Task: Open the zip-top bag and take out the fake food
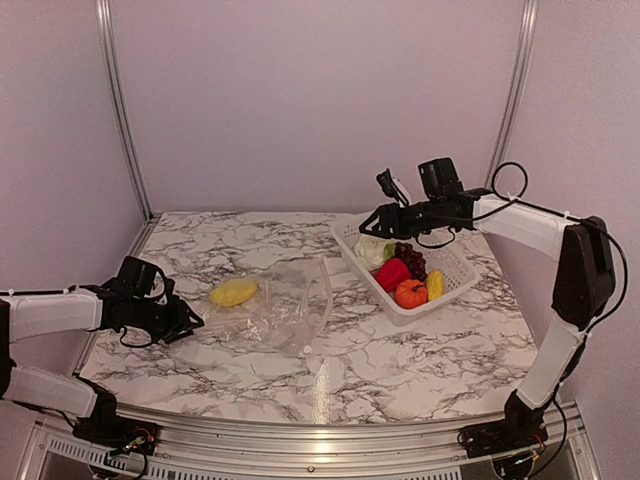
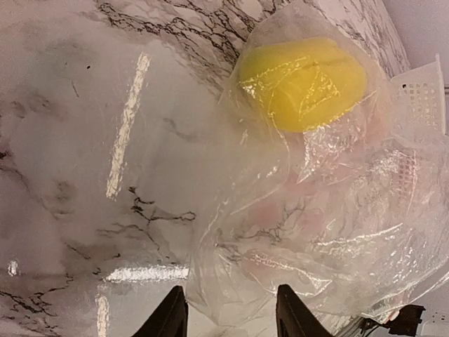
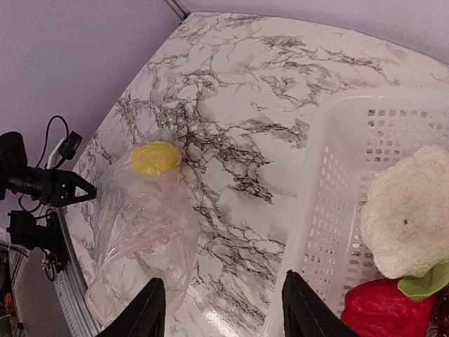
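Observation:
The clear zip-top bag [image 1: 290, 305] lies flat on the marble table, with a yellow fake food [image 1: 234, 292] inside at its far left end. My left gripper [image 1: 192, 322] is open and low at the bag's left edge. In the left wrist view the bag [image 2: 330, 210] reaches in between my open left gripper [image 2: 230, 286], and the yellow food [image 2: 302, 83] lies beyond. My right gripper [image 1: 368, 222] is open and empty, hovering over the basket's left end. In the right wrist view my right gripper [image 3: 223, 275] is above the table between the bag [image 3: 140, 225] and the basket.
A white lattice basket [image 1: 455, 262] stands at the right and holds a cream-white cauliflower [image 1: 371, 250], dark grapes [image 1: 410, 258], a red pepper [image 1: 391, 273], an orange pumpkin [image 1: 411, 293] and a yellow piece [image 1: 435, 284]. Walls close the back and sides.

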You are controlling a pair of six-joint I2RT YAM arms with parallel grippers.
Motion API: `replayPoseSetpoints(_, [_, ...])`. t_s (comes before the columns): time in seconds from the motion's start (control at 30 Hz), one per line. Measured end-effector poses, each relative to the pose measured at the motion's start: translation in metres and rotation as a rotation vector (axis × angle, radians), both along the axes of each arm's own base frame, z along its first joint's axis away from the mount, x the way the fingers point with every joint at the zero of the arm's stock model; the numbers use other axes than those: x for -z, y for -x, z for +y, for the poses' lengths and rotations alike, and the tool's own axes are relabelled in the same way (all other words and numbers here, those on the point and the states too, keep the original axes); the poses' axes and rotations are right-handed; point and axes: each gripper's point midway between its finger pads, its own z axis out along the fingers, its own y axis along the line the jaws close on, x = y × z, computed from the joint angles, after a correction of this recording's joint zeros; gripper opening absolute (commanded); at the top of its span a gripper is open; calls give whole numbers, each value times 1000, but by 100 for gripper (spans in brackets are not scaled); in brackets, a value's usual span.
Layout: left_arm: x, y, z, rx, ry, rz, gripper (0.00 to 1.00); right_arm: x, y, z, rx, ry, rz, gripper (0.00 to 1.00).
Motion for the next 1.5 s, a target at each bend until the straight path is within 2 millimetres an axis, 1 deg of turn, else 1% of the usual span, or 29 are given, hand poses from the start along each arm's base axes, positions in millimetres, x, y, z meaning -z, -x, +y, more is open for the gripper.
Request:
replayPoseSetpoints(0.03, [-6, 2, 0, -5, 11, -10, 51, 2, 12, 14, -40, -10, 19, 51])
replayPoseSetpoints(0.1, [-21, 4, 0, -14, 31, -44, 54, 7, 32, 34, -101, -19, 51, 49])
replayPoseSetpoints(0.17, [-36, 4, 1, -21, 43, -78, 55, 15, 53, 50, -151, -26, 98, 47])
replayPoseSetpoints(0.23, [-48, 2, 2, -31, 43, -99, 57, 28, 73, 59, -184, -27, 154, 45])
replayPoseSetpoints(0.37, [-69, -14, 4, -52, 16, -134, 56, 51, 100, 65, -209, -9, 247, 38])
replayPoseSetpoints(0.47, [-85, -42, 4, -60, -18, -151, 56, 59, 114, 73, -229, -4, 292, 34])
replayPoseSetpoints(0.53, [-94, -67, 2, -55, -37, -164, 56, 64, 120, 81, -246, -3, 312, 33])
replayPoseSetpoints(0.63, [-97, -100, -2, -38, -69, -173, 56, 74, 124, 96, -269, 6, 338, 32])
replayPoseSetpoints(0.7, [-92, -116, -3, -28, -88, -165, 56, 80, 124, 106, -283, 11, 346, 31])
replayPoseSetpoints(0.8, [-78, -137, -3, -9, -118, -144, 55, 89, 123, 120, -296, 11, 358, 30])
replayPoseSetpoints(0.9, [-61, -151, -2, 5, -143, -121, 51, 101, 120, 128, -294, 8, 374, 31])
replayPoseSetpoints(1.0, [-39, -156, -3, 26, -157, -83, 50, 118, 117, 137, -291, 1, 398, 31])
replayPoseSetpoints(1.07, [-22, -156, -4, 42, -164, -50, 52, 129, 114, 141, -286, -3, 415, 34])
replayPoseSetpoints(1.13, [-10, -154, -6, 53, -155, -31, 54, 137, 110, 147, -284, -13, 426, 35])
replayPoseSetpoints(1.2, [-2, -150, -9, 64, -144, -17, 55, 143, 106, 154, -288, -26, 431, 38])
replayPoseSetpoints(1.33, [10, -138, -17, 94, -126, -4, 54, 150, 101, 168, -299, -47, 433, 42])
replayPoseSetpoints(1.4, [18, -130, -19, 106, -116, 8, 50, 150, 97, 175, -303, -57, 426, 44])
replayPoseSetpoints(1.43, [21, -125, -22, 114, -104, 10, 45, 149, 94, 177, -305, -64, 420, 44])
replayPoseSetpoints(1.5, [21, -118, -25, 122, -82, 1, 30, 148, 90, 181, -308, -73, 412, 46])
